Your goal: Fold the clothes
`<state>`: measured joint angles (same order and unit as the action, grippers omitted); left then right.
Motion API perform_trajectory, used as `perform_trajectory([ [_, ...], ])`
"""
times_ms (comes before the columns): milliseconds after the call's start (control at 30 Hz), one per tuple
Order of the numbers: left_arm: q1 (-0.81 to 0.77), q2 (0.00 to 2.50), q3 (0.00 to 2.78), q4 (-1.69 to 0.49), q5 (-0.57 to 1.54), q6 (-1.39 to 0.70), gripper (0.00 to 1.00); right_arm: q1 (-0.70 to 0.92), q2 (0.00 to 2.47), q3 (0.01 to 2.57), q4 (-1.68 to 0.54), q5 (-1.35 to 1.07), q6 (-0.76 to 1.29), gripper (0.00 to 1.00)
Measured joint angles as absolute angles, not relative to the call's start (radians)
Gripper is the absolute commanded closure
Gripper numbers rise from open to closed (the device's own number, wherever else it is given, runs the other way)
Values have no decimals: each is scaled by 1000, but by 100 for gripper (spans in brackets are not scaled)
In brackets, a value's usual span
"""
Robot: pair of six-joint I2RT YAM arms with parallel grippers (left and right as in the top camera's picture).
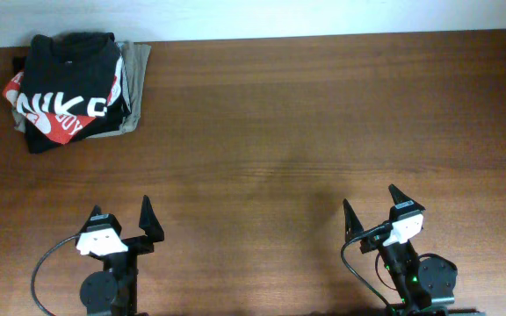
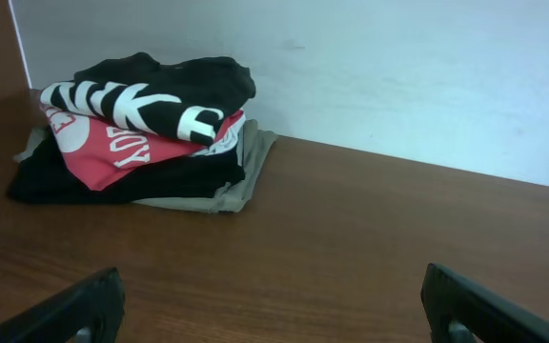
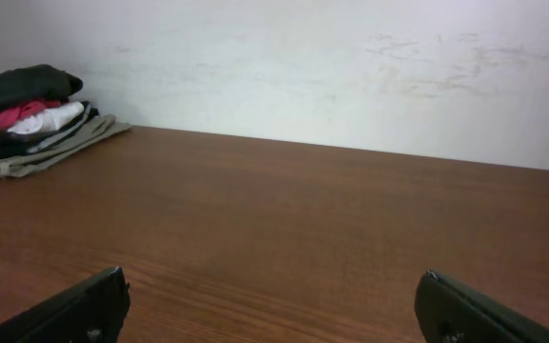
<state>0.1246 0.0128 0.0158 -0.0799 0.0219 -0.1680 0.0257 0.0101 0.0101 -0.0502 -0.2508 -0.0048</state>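
Left gripper [image 1: 121, 211] & right gripper [image 1: 371, 200] sit at near edge, jaws apart, empty. Black NIKE T-shirt [image 1: 68, 66] tops far-left pile over red shirt [image 1: 13, 89]; deep grab prob. drags both.

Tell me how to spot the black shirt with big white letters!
On the wooden table, look to the far left corner, where folded clothes are piled. The black T-shirt lies on top. Only it shows white block letters on black; below are a red T-shirt and a beige garment.
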Motion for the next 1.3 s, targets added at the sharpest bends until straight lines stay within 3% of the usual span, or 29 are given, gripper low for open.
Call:
perform_trajectory([
  [1300,125,13,16,-82,7,-168,1,26,10,10,-50,-251,-4,1],
])
